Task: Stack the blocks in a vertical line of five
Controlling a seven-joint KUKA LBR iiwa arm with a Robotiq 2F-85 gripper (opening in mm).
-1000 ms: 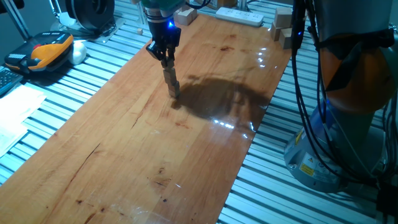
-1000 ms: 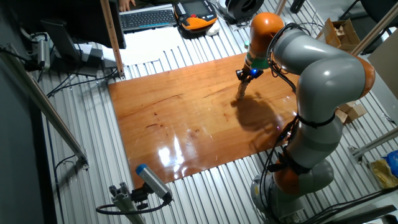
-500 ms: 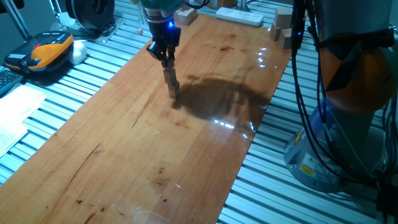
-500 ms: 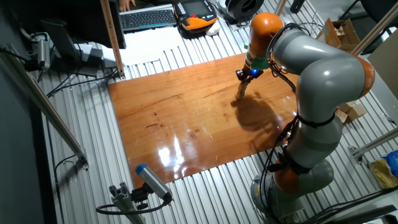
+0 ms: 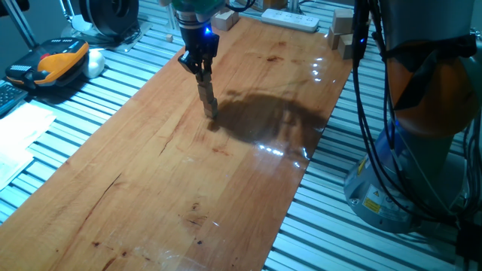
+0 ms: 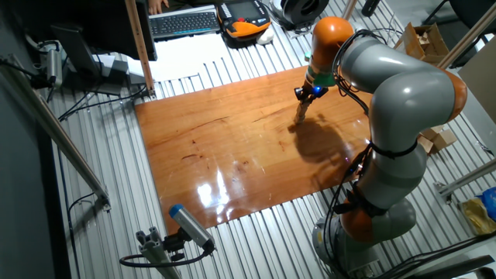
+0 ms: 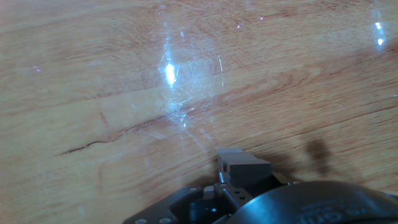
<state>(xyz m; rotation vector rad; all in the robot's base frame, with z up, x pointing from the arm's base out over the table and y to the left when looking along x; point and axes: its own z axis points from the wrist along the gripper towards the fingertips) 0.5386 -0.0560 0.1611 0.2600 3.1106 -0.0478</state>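
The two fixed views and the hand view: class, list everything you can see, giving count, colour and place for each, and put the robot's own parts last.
stack of blocks: one short column, light tan, on the board under the gripper; number of cubes too small to count
wooden board: one, glossy reddish brown, on the slatted table
slatted table: one, silver, under the board
larger wooden blocks: a few, pale, beyond the board's far corner
power strip: one, white, at the board's far end
handheld pendant: one, black and orange, left of the board
keyboard: one, dark, beyond the board
gripper: one, dark, at the top of the stack; closed on it
arm: one, grey with orange joints, right of the board
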